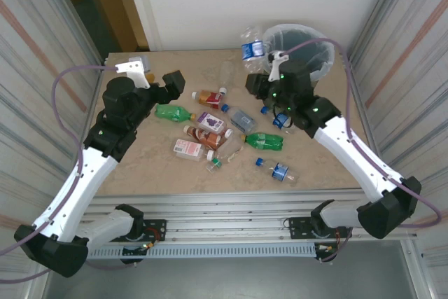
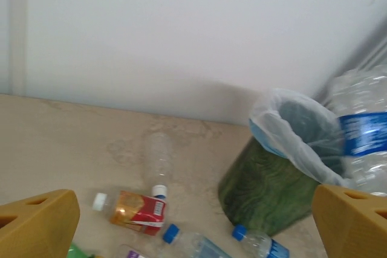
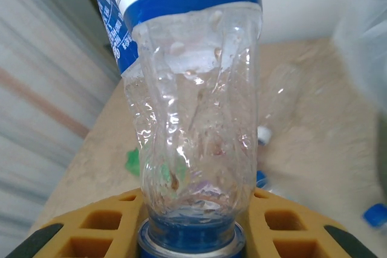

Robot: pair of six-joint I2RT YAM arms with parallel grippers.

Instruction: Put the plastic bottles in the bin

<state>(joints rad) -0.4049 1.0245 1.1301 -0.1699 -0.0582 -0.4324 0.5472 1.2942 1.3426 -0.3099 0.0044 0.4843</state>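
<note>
Near bin [image 1: 316, 36], right hand [image 3: 191, 234] holds bottle [image 3: 193, 119]; wrist view shows cap [image 3: 208, 247] clamped. Left hand [image 2: 193, 225] wide.

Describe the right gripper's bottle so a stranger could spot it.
Find the bin at the table's far right corner. Left of its rim, the right gripper holds a bottle cap down in its jaws. Unlike the bottles lying flat, it is raised, crumpled, blue-labelled.

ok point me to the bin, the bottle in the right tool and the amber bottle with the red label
bin [image 2: 266, 188]: left wrist view, on its dark-green wall
held bottle [image 3: 193, 143]: right wrist view, on its crumpled clear body
amber bottle with the red label [image 2: 145, 211]: left wrist view, on the red label
</note>
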